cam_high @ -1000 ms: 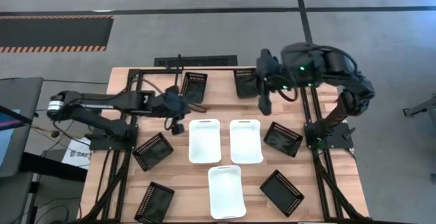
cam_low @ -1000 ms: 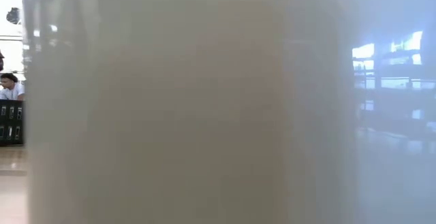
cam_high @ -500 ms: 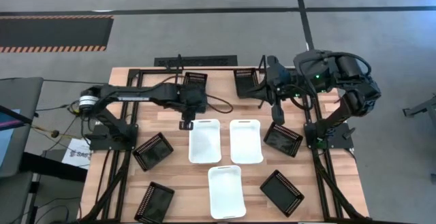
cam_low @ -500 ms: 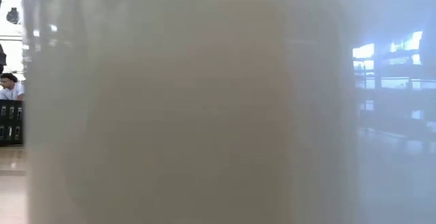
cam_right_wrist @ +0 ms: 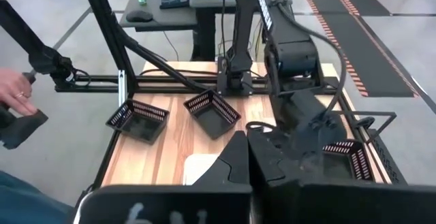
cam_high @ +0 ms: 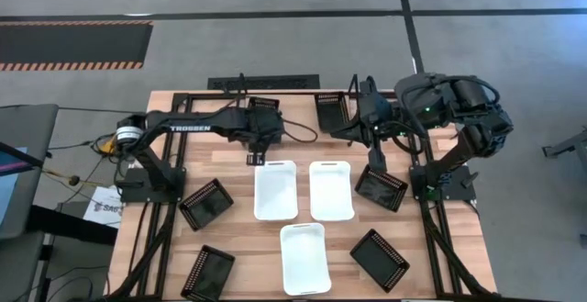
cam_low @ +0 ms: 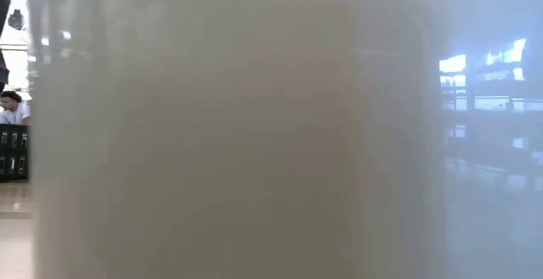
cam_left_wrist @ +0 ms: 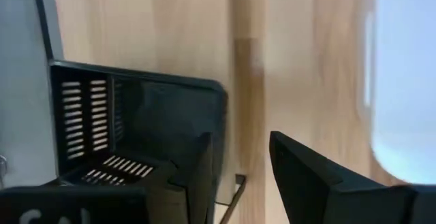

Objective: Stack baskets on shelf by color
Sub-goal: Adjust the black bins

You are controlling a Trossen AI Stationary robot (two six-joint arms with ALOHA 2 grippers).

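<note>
Left claw (cam_left_wrist: pixel 238 166) parted, right claw (cam_right_wrist: pixel 246 157) closed

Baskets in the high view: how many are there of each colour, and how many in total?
Black baskets: 6
White baskets: 3
Total: 9

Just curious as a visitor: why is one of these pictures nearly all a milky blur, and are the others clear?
Low view: something pale sits right against the lens, fully out of focus; only room slivers show at the edges. High view: sharp, evenly lit. Left wrist view: the white basket is blurred and washed out.
</note>
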